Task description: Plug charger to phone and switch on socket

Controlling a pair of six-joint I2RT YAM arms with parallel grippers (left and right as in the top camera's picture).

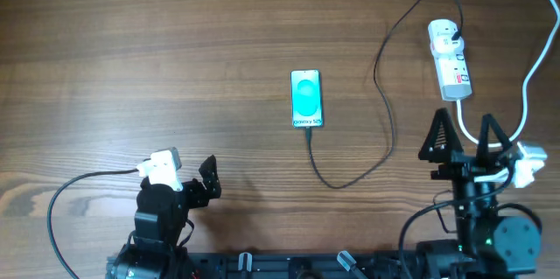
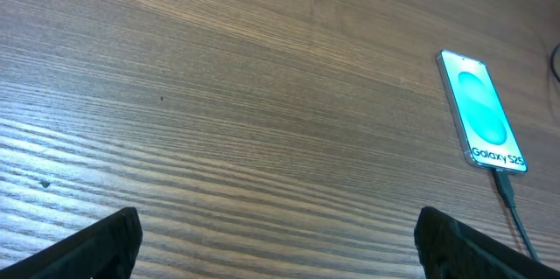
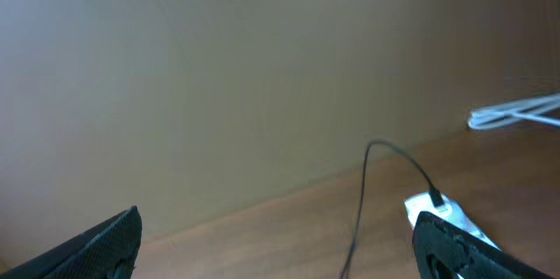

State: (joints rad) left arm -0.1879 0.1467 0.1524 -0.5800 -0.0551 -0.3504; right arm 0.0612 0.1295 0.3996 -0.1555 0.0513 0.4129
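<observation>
The phone point(image 1: 306, 98) lies flat near the middle of the wooden table point(image 1: 131, 60). Its blue-green screen faces up. The words "Galaxy S25" sit on a white strip at the end closest to the robot.

The charger point(image 1: 386, 122) is a thin black wire. One end meets the near edge of the phone and looks pushed in. From there the wire bends toward the robot, swings right, then goes up and over to the far end of the socket point(image 1: 449, 60).

The socket is a long white block at the right side of the table, well apart from the phone. It has a small red mark on it. I cannot tell if its switch is on. A thick white cord point(image 1: 527, 87) leaves its near end and loops away to the far right corner.

The right gripper point(image 1: 465, 139) is just in front of the socket. Its fingers are spread wide and hold nothing.

The left gripper point(image 1: 210, 180) is on the left, near the robot and away from the phone. Its fingers are spread wide too, with only bare wood between them.
</observation>
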